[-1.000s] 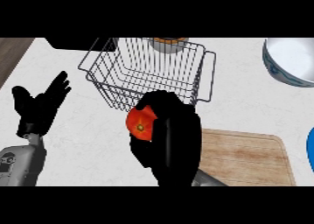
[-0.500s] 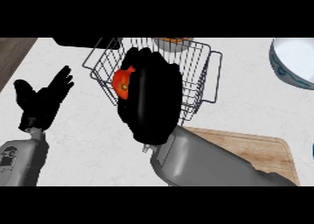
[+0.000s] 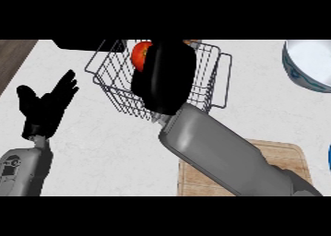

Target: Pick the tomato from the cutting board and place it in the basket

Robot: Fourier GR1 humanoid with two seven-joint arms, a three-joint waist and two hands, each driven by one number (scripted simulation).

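Your right hand (image 3: 164, 76) is curled round the tomato (image 3: 140, 53) and holds it over the basket (image 3: 212, 85). You can only see a bit of red at the hand's left side. The board (image 3: 280, 159) is down by your arm, with nothing on the part you can see. A tomato is likely light, round, smooth and soft, so it may slip or squash. Hold it round its fat middle and set it down low. Your left hand (image 3: 45, 103) rests open at the left

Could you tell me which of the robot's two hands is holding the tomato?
The right hand, curled round the tomato over the basket; the left hand is open.
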